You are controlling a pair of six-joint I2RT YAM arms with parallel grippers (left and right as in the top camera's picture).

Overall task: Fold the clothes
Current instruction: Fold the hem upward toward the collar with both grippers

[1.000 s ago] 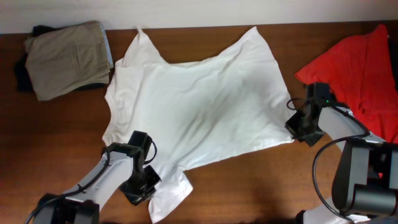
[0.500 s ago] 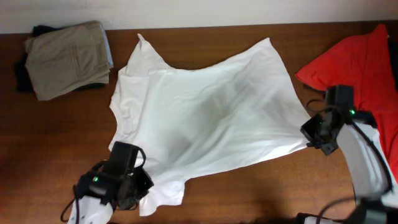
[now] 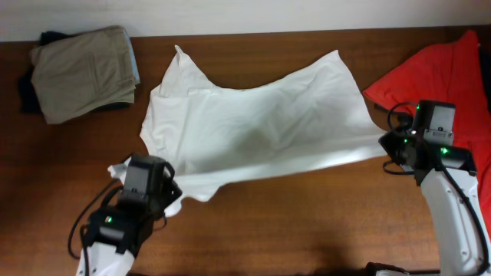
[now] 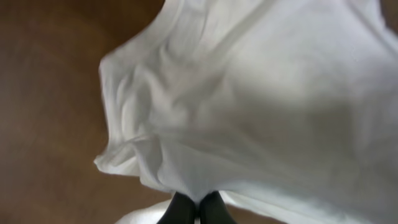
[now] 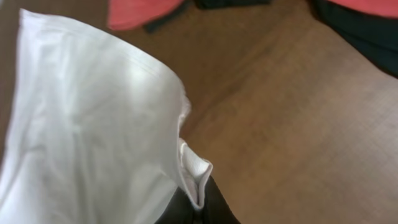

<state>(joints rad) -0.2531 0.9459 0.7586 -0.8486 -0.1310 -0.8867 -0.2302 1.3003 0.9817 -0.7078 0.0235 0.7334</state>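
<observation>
A large white shirt (image 3: 253,126) is stretched across the middle of the brown table (image 3: 307,222), its far edge lying on the wood and its near edge lifted. My left gripper (image 3: 163,190) is shut on the shirt's near-left corner; the left wrist view shows the dark fingertips (image 4: 186,208) pinching white fabric (image 4: 261,106) that hangs in front of them. My right gripper (image 3: 390,150) is shut on the near-right corner; in the right wrist view a folded hem of the shirt (image 5: 93,124) sits clamped in that gripper (image 5: 198,206).
A red garment (image 3: 449,77) lies at the right edge, close behind my right arm, and shows again (image 5: 143,12) beside dark cloth (image 5: 357,28). A folded khaki garment (image 3: 84,69) rests on a dark one (image 3: 27,92) at the far left.
Both grippers have risen with the shirt's near edge. The left went mainly away from me, the right toward the right and away from me, pulling the cloth taut; the loose near-left flap has been drawn up.
</observation>
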